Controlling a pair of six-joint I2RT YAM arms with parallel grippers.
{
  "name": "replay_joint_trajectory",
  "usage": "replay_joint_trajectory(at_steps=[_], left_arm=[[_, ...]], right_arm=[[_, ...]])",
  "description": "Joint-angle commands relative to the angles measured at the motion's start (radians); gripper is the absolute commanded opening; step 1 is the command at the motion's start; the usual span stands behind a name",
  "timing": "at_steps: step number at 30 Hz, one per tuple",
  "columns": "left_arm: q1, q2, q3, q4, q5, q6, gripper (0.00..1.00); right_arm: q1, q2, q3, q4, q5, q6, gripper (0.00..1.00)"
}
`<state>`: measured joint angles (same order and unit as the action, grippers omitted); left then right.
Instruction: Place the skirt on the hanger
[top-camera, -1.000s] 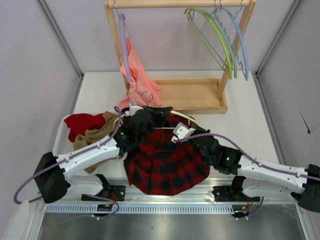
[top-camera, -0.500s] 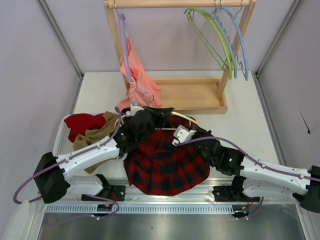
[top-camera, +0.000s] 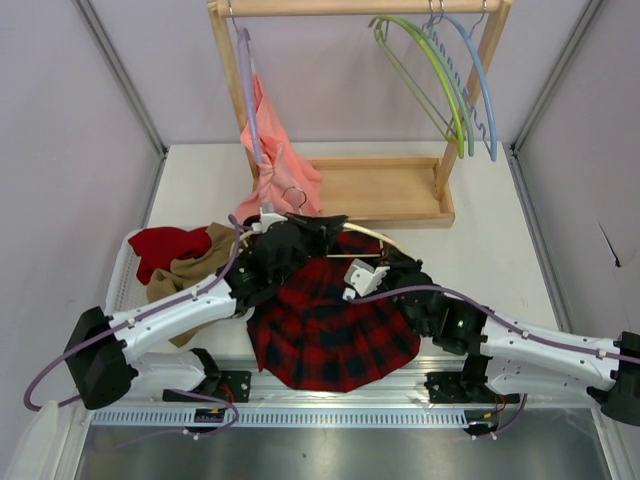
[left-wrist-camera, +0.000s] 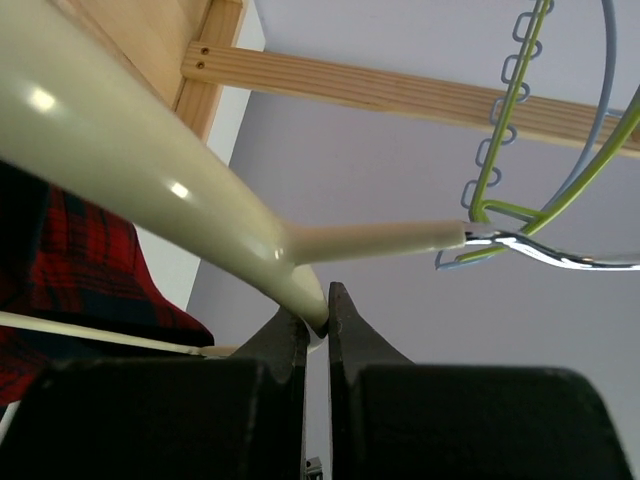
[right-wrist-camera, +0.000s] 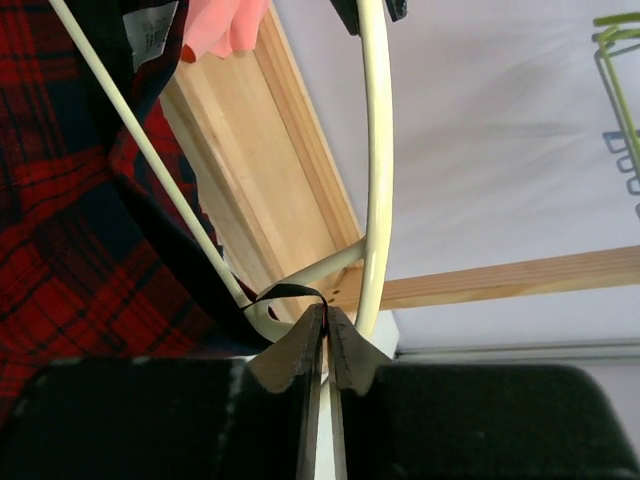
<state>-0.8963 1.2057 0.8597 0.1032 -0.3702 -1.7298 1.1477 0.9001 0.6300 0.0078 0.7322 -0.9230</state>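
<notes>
The red and black plaid skirt (top-camera: 330, 330) lies spread on the table between the arms. The cream hanger (top-camera: 372, 235) lies across its far edge. My left gripper (top-camera: 316, 230) is shut on the hanger's neck (left-wrist-camera: 250, 240) just below the metal hook (left-wrist-camera: 560, 255). My right gripper (top-camera: 392, 262) sits at the hanger's right end. In the right wrist view it (right-wrist-camera: 325, 312) is shut on a thin black loop strap (right-wrist-camera: 285, 292) of the skirt (right-wrist-camera: 60, 200), beside the hanger's curved arm (right-wrist-camera: 375, 150) and lower bar.
A wooden rack (top-camera: 390, 190) stands at the back, with a salmon garment (top-camera: 278, 160) on a lilac hanger and green and blue hangers (top-camera: 455, 75). A red cloth (top-camera: 165, 245) and a tan cloth (top-camera: 195, 268) lie at the left.
My right gripper has barely moved, with the strap in it. The left gripper and hanger have barely moved.
</notes>
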Motion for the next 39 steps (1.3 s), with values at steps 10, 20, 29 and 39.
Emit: replay_joint_trajectory(at_steps=[10,20,29,39], left_arm=[[0.039,-0.077,-0.027,-0.017,-0.027,-0.004,0.00],[0.057,-0.040,-0.001,-0.057,-0.046,0.007,0.00],[0.056,-0.034,0.012,-0.019,0.000,0.045,0.00],[0.056,-0.017,0.025,0.030,0.056,0.125,0.00]], right_arm=[[-0.080,0.005,0.140,-0.348,0.170,0.288,0.49],[-0.074,-0.177,0.168,-0.425,0.061,0.636,0.39],[-0.180,-0.310,0.054,-0.266,-0.085,0.754,0.06],[-0.399,-0.172,0.169,-0.416,-0.157,1.139,0.22]])
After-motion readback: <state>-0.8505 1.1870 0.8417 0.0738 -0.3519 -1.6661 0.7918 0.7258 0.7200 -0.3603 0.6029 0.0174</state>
